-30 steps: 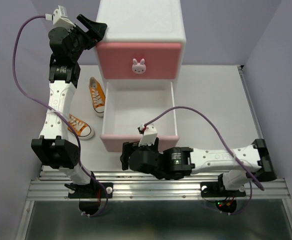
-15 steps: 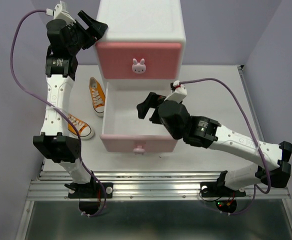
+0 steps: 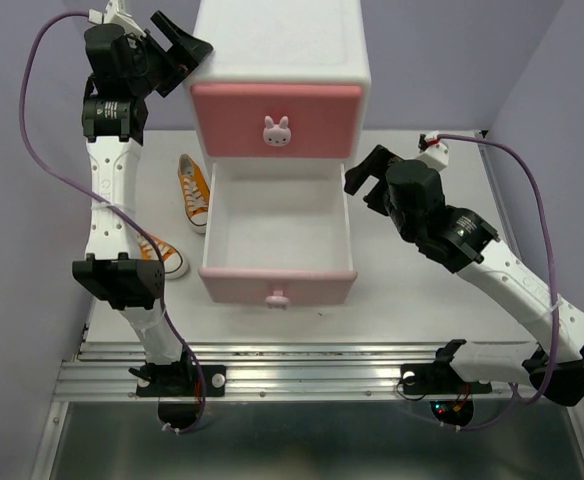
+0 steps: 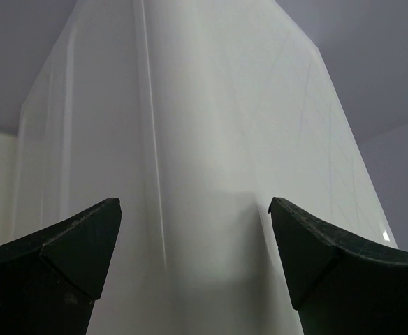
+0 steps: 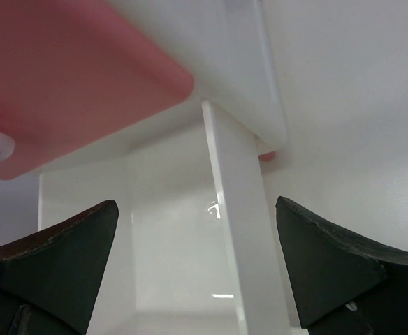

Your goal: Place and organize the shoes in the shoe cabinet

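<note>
The shoe cabinet [image 3: 282, 50] stands at the back, white with pink drawer fronts. Its upper drawer [image 3: 277, 120] is shut. The lower drawer [image 3: 277, 225] is pulled out and nothing lies in it. Two orange shoes lie left of it: one [image 3: 194, 190] beside the drawer, the other [image 3: 164, 257] partly behind my left arm. My left gripper [image 3: 182, 45] hangs open at the cabinet's upper left corner; the left wrist view shows its white side [image 4: 204, 139] close between the fingers. My right gripper [image 3: 367, 180] is open just right of the open drawer, holding nothing.
In the right wrist view the drawer's white side wall [image 5: 235, 209] runs between the open fingers, under the pink upper drawer front [image 5: 71, 70]. Purple walls close in both sides. White tabletop [image 3: 422, 160] lies right of the cabinet. Cables loop over both arms.
My right arm has swung from the drawer's front, over the drawer, to the cabinet's right side. The left gripper has risen slightly and opened wider.
</note>
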You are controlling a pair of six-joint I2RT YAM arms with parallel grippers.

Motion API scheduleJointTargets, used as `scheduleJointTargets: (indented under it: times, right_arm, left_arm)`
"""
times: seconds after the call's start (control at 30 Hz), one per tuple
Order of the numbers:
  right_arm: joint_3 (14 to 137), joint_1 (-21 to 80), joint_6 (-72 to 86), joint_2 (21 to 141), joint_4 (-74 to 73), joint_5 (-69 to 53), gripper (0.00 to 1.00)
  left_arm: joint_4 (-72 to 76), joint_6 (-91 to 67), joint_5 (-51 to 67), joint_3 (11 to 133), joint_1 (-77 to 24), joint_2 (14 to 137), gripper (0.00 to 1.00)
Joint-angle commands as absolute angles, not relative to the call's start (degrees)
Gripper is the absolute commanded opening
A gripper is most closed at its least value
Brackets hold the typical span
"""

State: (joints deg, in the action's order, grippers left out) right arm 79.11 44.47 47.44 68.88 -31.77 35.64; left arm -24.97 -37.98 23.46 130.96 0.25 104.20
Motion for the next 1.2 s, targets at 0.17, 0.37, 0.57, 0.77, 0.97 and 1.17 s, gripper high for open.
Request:
scheduleJointTargets:
  times: [0.17,0.37,0.57,0.77,0.97,1.17]
  right_arm:
    - [81.56,42.89,46.76,67.76,-38.58,34.72,1.0]
    - [82.44,41.84,45.44,68.47,-39.2,35.07,1.0]
    - [83.14,41.22,46.76,68.73,-42.45,36.91,1.0]
    - [85.07,38.41,44.65,69.69,-47.19,36.21,1.0]
    - [85.52,36.57,45.78,70.58,-52.46,35.77,1.0]
    - [83.32,33.84,46.41,70.57,-54.57,33.15,1.0]
  left_arm:
    - [-10.56,-47.18,24.07,136.13,4.39,107.49,0.99]
    - [-6.42,-51.5,26.1,139.13,7.2,106.7,0.99]
    - [-17.11,-46.15,22.34,135.54,12.73,101.43,0.99]
    - [-40.15,-36.59,7.25,120.61,17.66,91.68,0.99]
    - [-45.09,-33.49,0.62,98.05,21.35,81.05,0.99]
    - [-42.81,-34.45,-1.41,85.01,23.55,78.39,0.99]
